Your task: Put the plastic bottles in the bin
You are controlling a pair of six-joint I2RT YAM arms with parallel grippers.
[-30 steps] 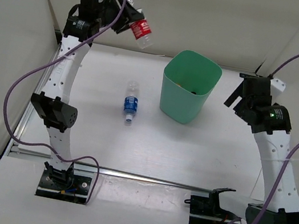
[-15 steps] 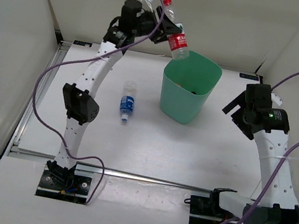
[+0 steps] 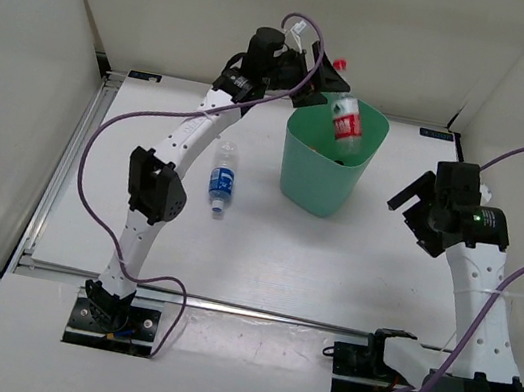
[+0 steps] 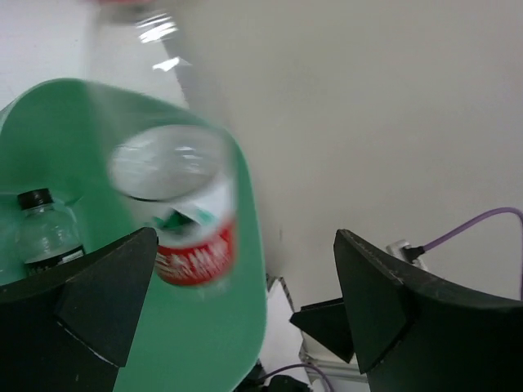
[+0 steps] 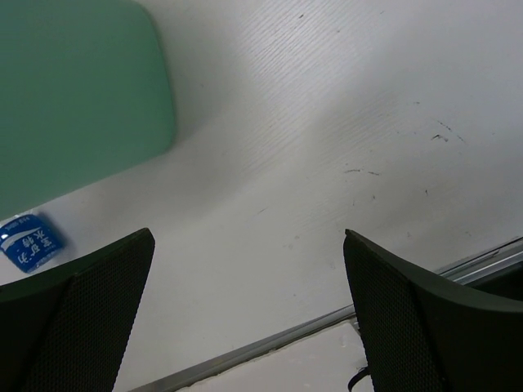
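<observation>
Mint-green plastic marks the goal. From above, the bin (image 3: 313,183) stands far-centre on the worktop (image 3: 332,259). Within the last second the left end effector (image 3: 322,77) has swung over from the far left corner to hang above the bin's mouth. The red-label bottle (image 3: 347,122), which it carried, now shows inside the rim line, cap uppermost. The blue-label bottle (image 3: 223,181) lies on its side left of the bin, apart from it. The right end effector (image 3: 412,198) waits right of the bin, bare worktop all round it.

In the left wrist view the fingers are spread wide. The red-label bottle is blurred between them and touches neither, so it is released and dropping, I judge. A black-capped bottle (image 4: 45,237) already sits inside the bin.

In the right wrist view the fingers are wide apart, holding nothing. A rail (image 5: 327,322) edges the near side.

The blue-label bottle looks to be the one left, with open room around it. The left arm should lift clear of the rim first.
</observation>
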